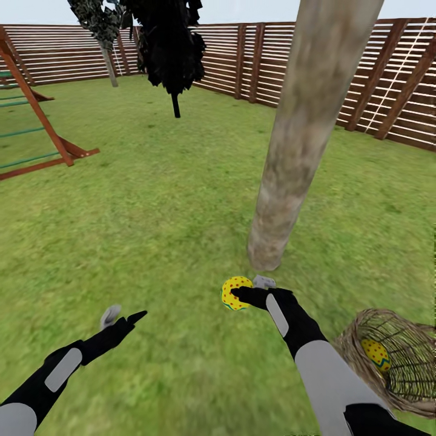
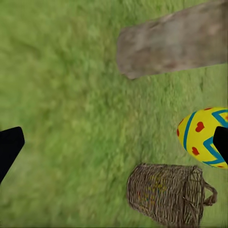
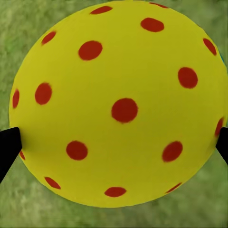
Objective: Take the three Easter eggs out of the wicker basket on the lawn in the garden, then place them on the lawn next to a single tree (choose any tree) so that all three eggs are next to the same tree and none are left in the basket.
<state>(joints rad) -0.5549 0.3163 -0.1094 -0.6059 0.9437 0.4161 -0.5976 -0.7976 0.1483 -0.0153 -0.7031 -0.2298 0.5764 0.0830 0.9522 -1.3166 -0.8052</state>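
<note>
My right gripper (image 1: 247, 295) is shut on a yellow Easter egg (image 1: 234, 293) with red dots, low over the lawn (image 1: 151, 230) just in front of the tree's (image 1: 290, 169) thick grey-brown trunk base. In the right wrist view the egg (image 3: 118, 104) sits between the black fingertips (image 3: 7, 147). The wicker basket (image 1: 357, 357) stands at the lower right with another egg (image 1: 375, 353) inside. My left gripper (image 1: 124, 317) is open over bare grass to the left. The left wrist view looks past its spread fingertips (image 2: 9, 147) at the held egg (image 2: 202, 137), the basket (image 2: 166, 192) and the trunk (image 2: 175, 42).
A wooden slat fence (image 1: 242, 54) closes the garden at the back and right. A red-brown play frame (image 1: 42, 127) stands at the far left. A dark thin-stemmed tree (image 1: 172, 54) and a second tree (image 1: 106, 36) stand near the far fence.
</note>
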